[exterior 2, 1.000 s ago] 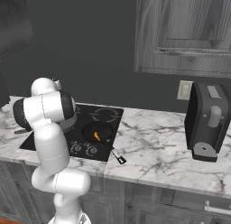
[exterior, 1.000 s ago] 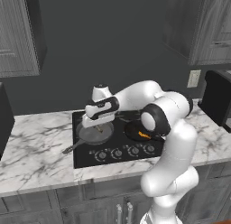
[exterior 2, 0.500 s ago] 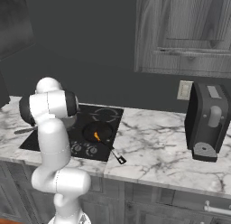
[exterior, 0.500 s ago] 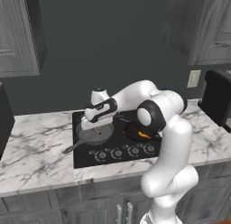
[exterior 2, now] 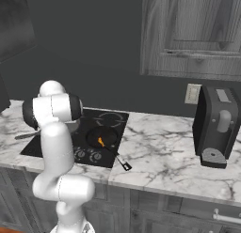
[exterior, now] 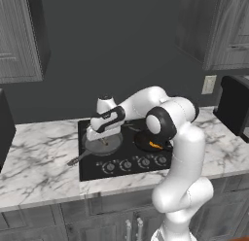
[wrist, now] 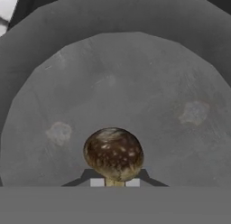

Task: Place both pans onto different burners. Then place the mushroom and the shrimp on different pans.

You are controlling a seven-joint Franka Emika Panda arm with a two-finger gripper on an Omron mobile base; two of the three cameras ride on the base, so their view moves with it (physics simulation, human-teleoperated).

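Note:
In the hand view my gripper (wrist: 115,182) is shut on the stem of a brown-capped mushroom (wrist: 113,153), which hangs just above the scuffed floor of the dull-grey skillet (wrist: 135,83). From the left base view the skillet (exterior: 108,144) lies on the front left burner of the black cooktop (exterior: 127,157), its handle pointing out over the counter to the left, and my gripper (exterior: 97,136) hovers right over it. The smaller black pan (exterior: 146,141) (exterior 2: 104,136) rests on the front right burner with the orange shrimp (exterior: 154,146) (exterior 2: 100,142) inside.
A row of knobs (exterior: 127,164) lines the cooktop's front edge. The black pan's thin handle (exterior 2: 121,162) juts toward the counter front. A dark coffee machine (exterior 2: 216,126) stands on the marble counter far right. Upper cabinets (exterior 2: 193,34) hang overhead.
My hand has sunk slightly toward the grey skillet, still holding the mushroom. The pans and the shrimp have stayed where they were.

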